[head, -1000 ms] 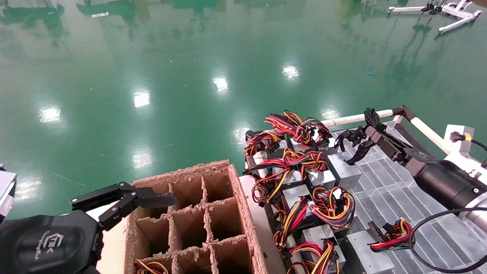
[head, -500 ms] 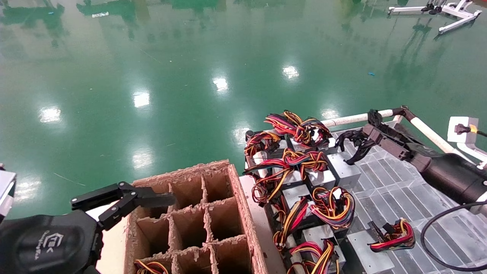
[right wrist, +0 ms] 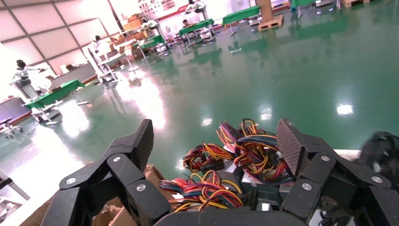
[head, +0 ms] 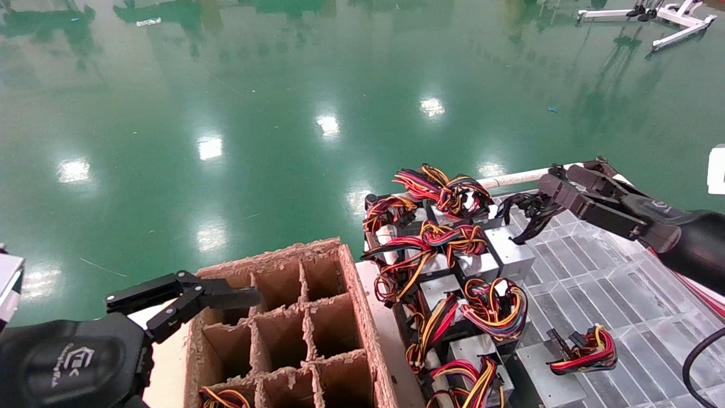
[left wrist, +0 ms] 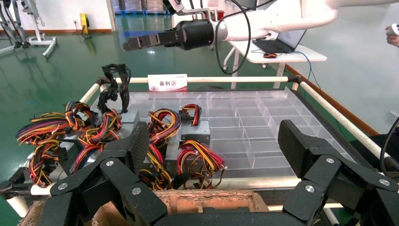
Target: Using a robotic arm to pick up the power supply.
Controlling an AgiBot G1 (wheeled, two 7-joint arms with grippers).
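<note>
Our right gripper (head: 558,184) has swung up over the black-cabled power supply (head: 512,249), jaws wide, holding nothing; we grab next.

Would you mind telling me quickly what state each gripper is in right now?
Left gripper: open, holding nothing, above the cardboard box.
Right gripper: open, holding nothing, above the power supplies' cables.

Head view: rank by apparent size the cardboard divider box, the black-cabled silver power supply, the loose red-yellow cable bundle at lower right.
1. Brown corrugated cardboard divider box, clearly largest, though nearer the camera.
2. Small silver-grey metal power supply with black cables.
3. Loose red-yellow cable bundle. It looks close to the supply, so I would not rank 2 and 3 firmly.
</note>
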